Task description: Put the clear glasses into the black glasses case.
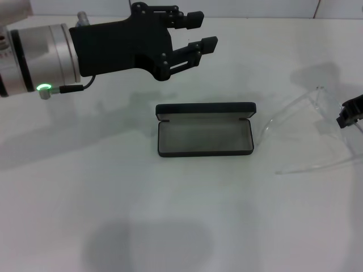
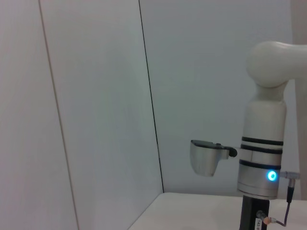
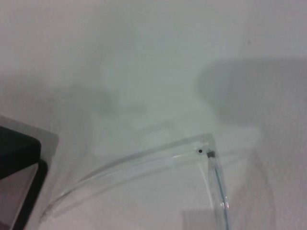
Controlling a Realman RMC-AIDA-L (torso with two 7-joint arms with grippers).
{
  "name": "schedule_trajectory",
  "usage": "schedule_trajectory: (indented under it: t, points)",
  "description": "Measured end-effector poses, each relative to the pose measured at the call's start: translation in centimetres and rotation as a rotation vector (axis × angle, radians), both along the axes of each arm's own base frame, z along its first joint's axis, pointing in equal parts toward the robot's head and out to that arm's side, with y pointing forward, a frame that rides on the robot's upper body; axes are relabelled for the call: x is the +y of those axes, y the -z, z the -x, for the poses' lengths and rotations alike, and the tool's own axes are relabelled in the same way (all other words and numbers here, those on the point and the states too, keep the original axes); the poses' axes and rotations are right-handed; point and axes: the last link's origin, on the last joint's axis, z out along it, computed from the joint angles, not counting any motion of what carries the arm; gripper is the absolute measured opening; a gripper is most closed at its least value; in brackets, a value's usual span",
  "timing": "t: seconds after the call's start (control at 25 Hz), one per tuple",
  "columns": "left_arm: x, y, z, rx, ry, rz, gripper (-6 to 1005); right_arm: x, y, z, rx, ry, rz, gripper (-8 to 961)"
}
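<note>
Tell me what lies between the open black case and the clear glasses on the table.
Nothing: in the head view only bare white table separates the open black rectangular hard-shell glasses case from the transparent plastic wraparound glasses, which lie close beside it.

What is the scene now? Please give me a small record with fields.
case: black glasses case, lid open, nothing inside, mid table
glasses: clear glasses, on the table to the case's right, temple arms unfolded
left gripper: left gripper, open, raised behind the case on its left, holding nothing
right gripper: right gripper, at the glasses' far right end
surface: white table
</note>
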Motion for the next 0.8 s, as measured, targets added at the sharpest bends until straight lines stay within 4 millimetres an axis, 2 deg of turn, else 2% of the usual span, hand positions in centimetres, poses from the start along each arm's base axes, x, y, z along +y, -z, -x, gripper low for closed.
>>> schedule_trajectory:
  t: [0.2, 0.36, 0.4, 0.44, 0.56, 0.6, 0.68, 0.8]
  points:
    - [0.0, -0.1, 0.0, -0.005, -0.005, 0.001, 412, -0.4, -0.9, -0.7, -0.013, -0.015, -0.026, 101]
    - [-0.1, -0.1, 0.1, -0.013, -0.010, 0.002, 403, -1.2, -2.5, -1.6, -0.026, -0.032, -0.071, 91]
    - [-0.1, -0.2, 0.1, -0.018, -0.012, 0.001, 401, -1.6, -3.6, -1.9, -0.028, -0.042, -0.098, 89]
    - [-0.1, -0.3, 0.1, -0.032, -0.013, 0.000, 398, -1.6, -3.6, -1.9, -0.028, -0.042, -0.098, 85]
    - [-0.1, -0.8, 0.1, -0.058, -0.018, -0.006, 391, -2.9, -5.5, -1.9, -0.016, -0.077, -0.142, 74]
    - [-0.1, -0.9, 0.1, -0.066, -0.020, -0.007, 389, -4.2, -6.9, -1.1, 0.020, -0.146, -0.179, 70]
    - [-0.2, -1.3, -0.1, -0.094, -0.023, -0.005, 385, -4.7, -7.4, -0.6, 0.038, -0.183, -0.190, 70]
    - [-0.9, -1.9, -0.2, -0.156, -0.009, 0.014, 378, -7.1, -9.0, 1.9, 0.156, -0.392, -0.206, 69]
